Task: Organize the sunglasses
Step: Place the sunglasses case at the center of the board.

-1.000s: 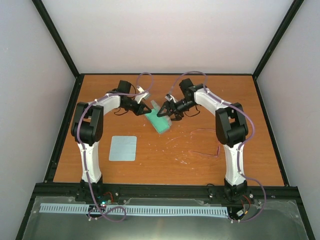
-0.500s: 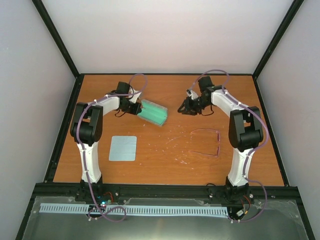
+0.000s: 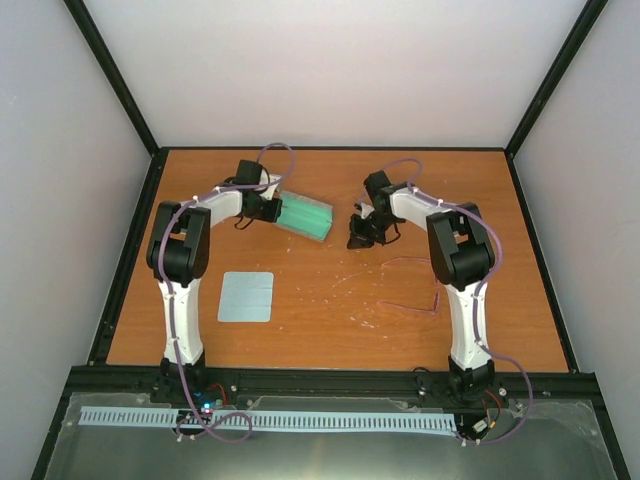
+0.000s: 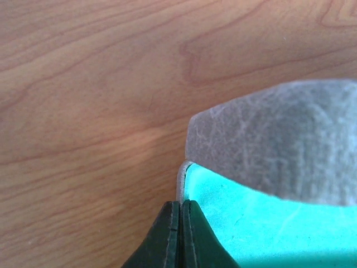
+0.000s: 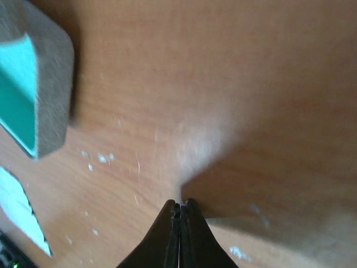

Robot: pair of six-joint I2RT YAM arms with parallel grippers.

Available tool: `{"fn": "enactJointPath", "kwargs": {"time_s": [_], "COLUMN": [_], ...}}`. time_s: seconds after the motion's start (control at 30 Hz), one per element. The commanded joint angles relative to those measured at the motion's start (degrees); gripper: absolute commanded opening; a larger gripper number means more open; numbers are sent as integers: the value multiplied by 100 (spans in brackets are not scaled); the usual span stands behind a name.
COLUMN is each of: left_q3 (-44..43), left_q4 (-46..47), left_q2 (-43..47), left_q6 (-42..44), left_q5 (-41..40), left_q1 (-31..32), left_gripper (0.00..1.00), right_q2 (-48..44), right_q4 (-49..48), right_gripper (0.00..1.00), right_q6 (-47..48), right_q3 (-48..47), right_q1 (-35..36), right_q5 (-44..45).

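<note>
The case [image 3: 305,217] lies toward the back of the desk [image 3: 320,335], left of centre, the left tool [image 3: 272,210] at its left end. The cloth [image 3: 246,296] lies nearer and further left — the sunglasses [image 3: 414,285] well apart on the right, before the right tool [image 3: 358,240].

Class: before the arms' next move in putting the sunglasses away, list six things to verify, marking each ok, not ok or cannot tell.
1. The case lies open, lining up: ok.
2. The left gripper pinches its rim: ok.
3. The right gripper is open for a grasp: not ok, shut and empty.
4. The sunglasses lie free, nothing on them: ok.
5. Their arms are folded: cannot tell.
6. The cloth sits apart from both: ok.
</note>
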State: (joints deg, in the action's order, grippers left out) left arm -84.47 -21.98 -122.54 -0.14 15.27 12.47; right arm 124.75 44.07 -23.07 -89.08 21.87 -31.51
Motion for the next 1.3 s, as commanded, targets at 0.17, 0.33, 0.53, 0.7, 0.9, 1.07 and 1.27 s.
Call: {"fn": "enactJointPath", "kwargs": {"time_s": [0.17, 0.33, 0.53, 0.7, 0.9, 1.07, 1.27], "left_q3": [-146, 82, 566, 825, 1001, 1086, 1196], "left_q4": [18, 39, 137, 149, 161, 187, 130], "left_q2": [-421, -297, 81, 362, 566, 666, 944], "left_q6": [-127, -107, -41, -38, -58, -2, 30], "left_q5": [-341, -290, -201, 21, 150, -65, -148], "left_q1": [104, 150, 151, 174, 322, 440, 441], "left_gripper": [3, 15, 29, 28, 26, 33, 55], "right_q2": [571, 795, 852, 855, 912, 795, 555], "right_q4": [-145, -148, -312, -511, -629, -472, -589], "right_gripper": [3, 3, 3, 3, 3, 3, 4], "right_q6": [-336, -428, -591, -735, -815, -631, -569], "right_q3": [-847, -1187, -1259, -1260, -1322, -1276, -965], "right_q1": [99, 189, 250, 262, 283, 282, 283], "right_q5": [147, 115, 66, 38, -11, 184, 282]}}
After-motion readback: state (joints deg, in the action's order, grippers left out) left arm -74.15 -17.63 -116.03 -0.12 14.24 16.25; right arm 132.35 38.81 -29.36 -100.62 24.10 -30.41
